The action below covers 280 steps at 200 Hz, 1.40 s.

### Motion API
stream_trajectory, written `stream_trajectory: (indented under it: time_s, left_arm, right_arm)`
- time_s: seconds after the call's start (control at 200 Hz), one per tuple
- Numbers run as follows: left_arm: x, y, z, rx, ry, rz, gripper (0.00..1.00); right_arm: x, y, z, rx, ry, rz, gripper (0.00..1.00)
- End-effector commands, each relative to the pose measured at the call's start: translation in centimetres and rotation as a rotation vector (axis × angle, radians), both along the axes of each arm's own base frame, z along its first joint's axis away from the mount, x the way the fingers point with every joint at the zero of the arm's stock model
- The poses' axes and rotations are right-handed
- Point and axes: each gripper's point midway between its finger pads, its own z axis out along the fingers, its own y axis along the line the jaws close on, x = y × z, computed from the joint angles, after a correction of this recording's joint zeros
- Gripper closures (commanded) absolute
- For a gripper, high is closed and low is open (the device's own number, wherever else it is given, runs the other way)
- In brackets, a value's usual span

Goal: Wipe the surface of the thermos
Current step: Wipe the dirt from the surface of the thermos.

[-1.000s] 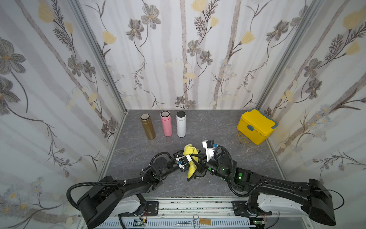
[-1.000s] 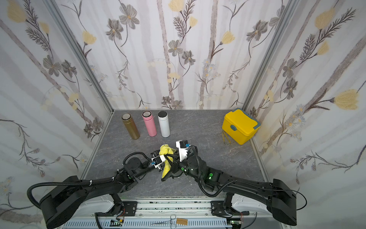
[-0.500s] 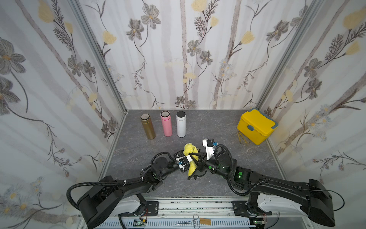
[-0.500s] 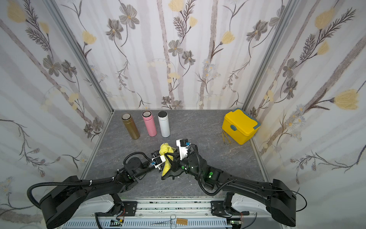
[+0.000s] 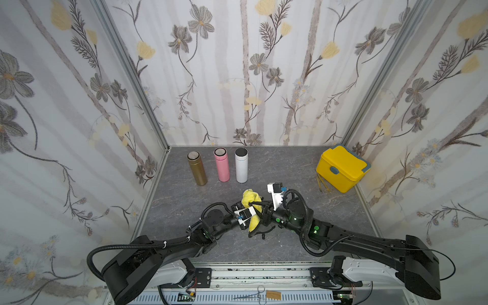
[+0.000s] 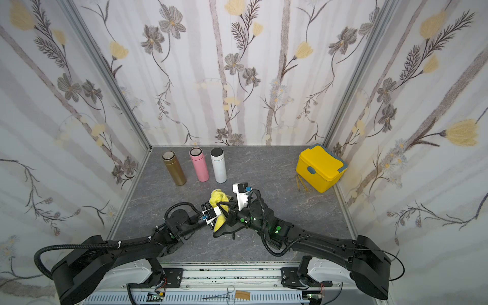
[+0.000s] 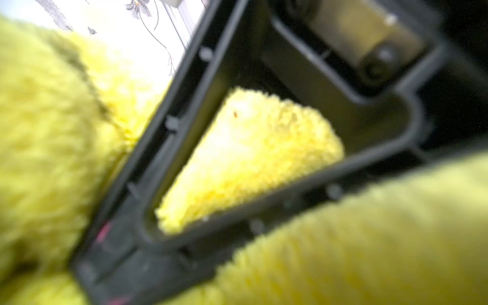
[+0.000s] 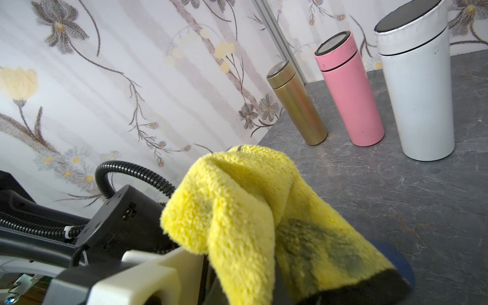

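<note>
Three thermoses stand upright in a row at the back: gold (image 5: 197, 169), pink (image 5: 221, 165) and white (image 5: 241, 165); the right wrist view shows them too, with the white thermos (image 8: 417, 92) closest. A fluffy yellow cloth (image 5: 249, 196) with dark stains hangs between both grippers in front of the thermoses and touches none of them. My left gripper (image 5: 252, 215) and right gripper (image 5: 260, 211) meet at the cloth, the right one shut on it, the left one open. In the right wrist view the cloth (image 8: 237, 198) drapes over the jaws. In the left wrist view the cloth (image 7: 250, 148) shows around a black jaw.
A yellow lidded box (image 5: 342, 169) sits at the back right, by the wall. The grey marbled table (image 5: 290, 169) is closed in by flowered walls on three sides. A black strap (image 5: 260, 232) hangs below the cloth.
</note>
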Motion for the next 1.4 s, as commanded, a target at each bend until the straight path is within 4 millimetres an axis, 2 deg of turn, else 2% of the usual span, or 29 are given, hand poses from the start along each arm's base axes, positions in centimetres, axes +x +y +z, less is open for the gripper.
stream_trajectory:
  time_s: [0.0, 0.11, 0.185, 0.29, 0.395, 0.495, 0.61, 0.779, 0.889, 0.954, 1.029, 1.154, 1.299, 1.394]
  left_arm:
    - [-1.8, 0.0, 6.4, -0.176, -0.186, -0.075, 1.0]
    - [-1.7, 0.0, 6.4, -0.175, -0.187, -0.07, 1.0]
    - [-1.7, 0.1, 6.5, -0.178, -0.186, -0.069, 1.0]
    - [-1.9, 0.2, 6.7, -0.185, -0.185, -0.075, 1.0]
    - [-2.0, 0.3, 6.8, -0.187, -0.187, -0.075, 1.0]
    - [-2.1, 0.5, 7.0, -0.194, -0.19, -0.071, 1.0]
    - [-2.2, 1.3, 8.2, -0.254, -0.18, -0.051, 1.0]
    - [-2.2, 3.0, 10.4, -0.364, -0.144, -0.005, 1.0]
    - [-1.8, 4.2, 11.4, -0.416, -0.117, 0.044, 1.0]
    - [-1.3, 5.4, 12.6, -0.496, -0.079, 0.086, 1.0]
    - [-1.0, 6.9, 14.2, -0.615, -0.011, 0.114, 1.0]
    - [-0.6, 8.6, 16.0, -0.782, 0.113, 0.124, 1.0]
    - [-0.3, 8.9, 16.5, -0.862, 0.197, 0.1, 1.0]
    - [-0.3, 9.4, 16.6, -0.922, 0.222, 0.092, 1.0]
  right_arm:
    - [0.0, -0.2, -2.8, -0.104, 0.052, -0.027, 1.0]
    - [-2.0, 1.8, -2.1, -0.11, 0.03, 0.031, 1.0]
    - [-2.3, 2.2, -2.3, -0.113, 0.035, 0.051, 1.0]
    - [-0.5, 0.6, -3.1, -0.121, 0.05, -0.022, 1.0]
    - [0.9, -1.2, -3.0, -0.098, 0.051, -0.073, 1.0]
    - [0.9, -1.1, -2.7, -0.097, 0.044, -0.076, 1.0]
    - [1.5, -1.1, -3.6, -0.127, 0.056, -0.1, 1.0]
    - [4.1, -4.3, -5.4, -0.107, 0.099, -0.213, 1.0]
    - [5.9, -7.1, -7.3, -0.098, 0.133, -0.3, 1.0]
    - [6.4, -7.8, -8.4, -0.099, 0.15, -0.317, 1.0]
    - [6.3, -7.2, -9.4, -0.097, 0.159, -0.286, 1.0]
    - [5.2, -4.3, -10.1, -0.05, 0.175, -0.161, 1.0]
    - [3.4, -1.0, -9.3, -0.018, 0.144, -0.056, 1.0]
    - [2.3, 0.0, -8.4, 0.001, 0.124, -0.016, 1.0]
